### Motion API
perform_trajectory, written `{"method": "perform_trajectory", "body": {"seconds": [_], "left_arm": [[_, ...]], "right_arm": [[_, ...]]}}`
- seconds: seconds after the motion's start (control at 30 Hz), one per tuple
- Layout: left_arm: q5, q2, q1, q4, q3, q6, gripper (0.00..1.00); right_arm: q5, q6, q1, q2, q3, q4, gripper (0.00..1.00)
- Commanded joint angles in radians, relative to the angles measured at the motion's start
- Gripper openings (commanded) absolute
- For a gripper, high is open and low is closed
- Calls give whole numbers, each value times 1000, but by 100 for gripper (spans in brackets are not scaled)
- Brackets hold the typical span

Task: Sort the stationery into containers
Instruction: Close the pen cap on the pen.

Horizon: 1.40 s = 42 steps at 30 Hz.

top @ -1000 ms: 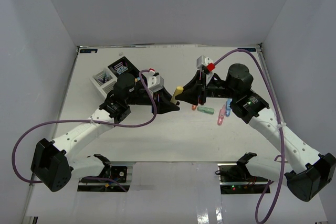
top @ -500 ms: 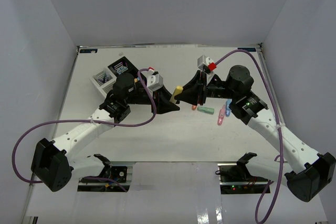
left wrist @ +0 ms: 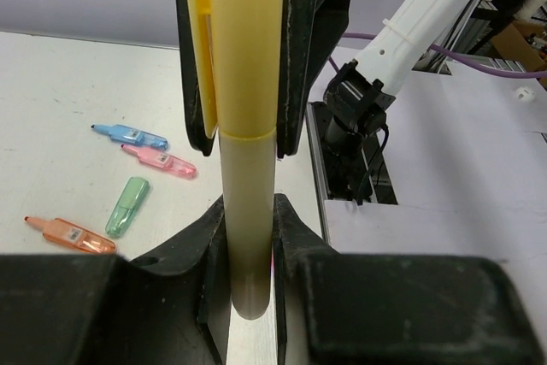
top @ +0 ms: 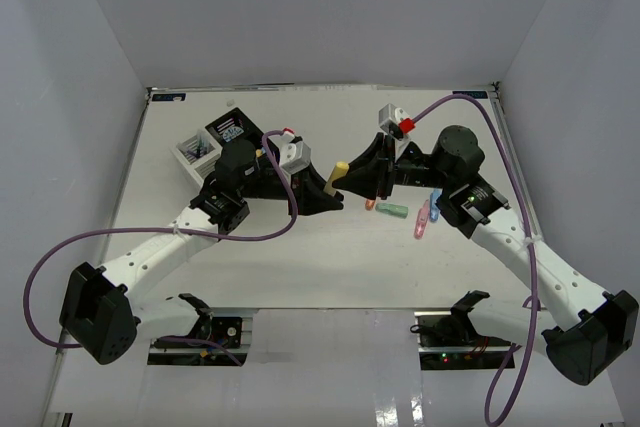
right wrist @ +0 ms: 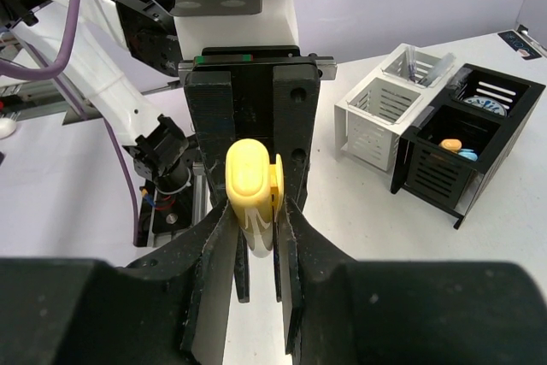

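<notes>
A yellow highlighter [top: 340, 169] hangs above the table between both grippers. My left gripper [left wrist: 249, 215] is shut on its pale barrel [left wrist: 249, 211]. My right gripper [right wrist: 256, 203] is closed on its yellow cap [right wrist: 250, 173], and its fingers [left wrist: 318, 40] flank the cap in the left wrist view. The grippers meet nose to nose [top: 345, 182] at mid-table. The containers, two white [right wrist: 380, 117] and two black [right wrist: 466, 138], stand at the far left [top: 210, 142]. Loose orange [left wrist: 68, 234], green [left wrist: 127, 207], pink [left wrist: 161, 161] and blue [left wrist: 130, 135] highlighters lie on the table.
The loose highlighters lie just right of the grippers in the top view [top: 405, 212]. One black compartment holds an orange and a blue item [right wrist: 453, 145], the other a round tub [right wrist: 491, 103]. A white compartment holds thin pens [right wrist: 417, 61]. White walls enclose the table.
My right gripper has risen slightly and its fingers still sit around the cap of the highlighter that my left gripper holds. The left arm has hardly moved.
</notes>
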Motion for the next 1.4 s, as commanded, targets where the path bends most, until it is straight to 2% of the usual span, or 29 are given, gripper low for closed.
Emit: {"method": "perform_trajectory", "body": {"seconds": [0.0,0.03,0.07,0.17,0.2,0.3,0.37,0.67,1.0,1.37], "left_arm": [[3,-10,1,31,1,-7,0],[3,-10,1,31,1,-10,0],[3,-10,1,31,-1,-10,0],[3,-8,1,31,-1,-10,0],[2,-7,1,31,1,-12,0],[-1,-3,1,25,1,-9,0],[-4,-2,1,19,4,-7,0],[23,13,1,13,10,0,0],[34,10,1,11,12,6,0],[31,10,1,11,12,2,0]], "right_arm": [[-32,-9,3,-28,-16,30,14],[-27,-13,3,-30,-16,25,18],[-24,-22,1,-33,-22,22,31],[-18,-37,1,-41,-25,1,50],[-12,-45,1,-42,-27,-4,62],[17,-59,1,-60,-31,-33,77],[31,-83,-2,-83,-33,-65,83],[89,-118,-26,-91,56,-125,90],[2,-14,-25,36,150,-16,89],[-16,49,-23,70,163,79,83]]}}
